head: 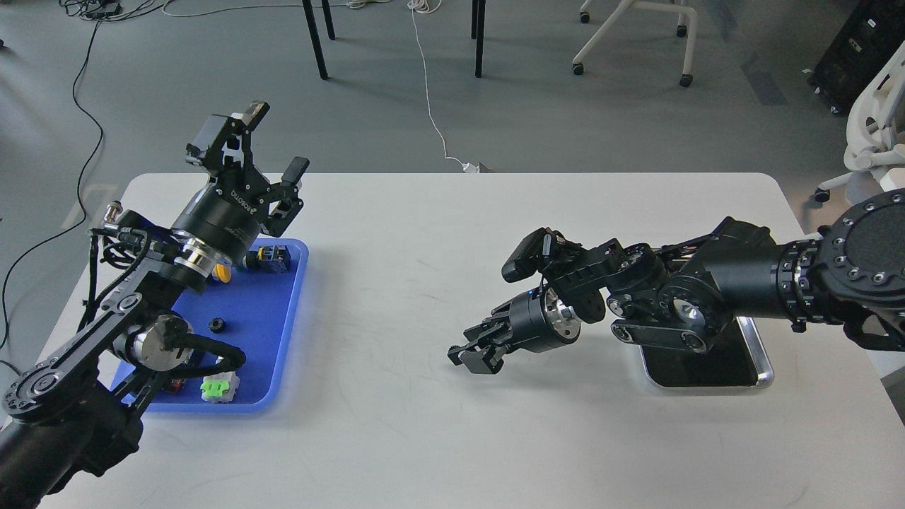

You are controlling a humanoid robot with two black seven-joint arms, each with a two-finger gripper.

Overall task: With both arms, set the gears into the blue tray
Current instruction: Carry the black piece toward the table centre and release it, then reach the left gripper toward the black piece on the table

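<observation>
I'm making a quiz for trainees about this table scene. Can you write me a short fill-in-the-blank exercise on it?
1. The small black gear lies inside the ____ tray.
2. The left gripper is raised above the tray with its fingers ____.
3. The right gripper hangs low over the ____ table.
4. The silver-rimmed tray sits under the ____ arm.

Missing words: blue; open; white; right

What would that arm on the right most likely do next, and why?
Probably set down any gear it holds on the white table, then lift back over the silver-rimmed tray. The right gripper hangs low over bare tabletop, pointing at the blue tray; its jaws look nearly closed, though I can't tell if they hold a gear. One gear already lies in the tray, and the left gripper is raised, jaws open.
</observation>
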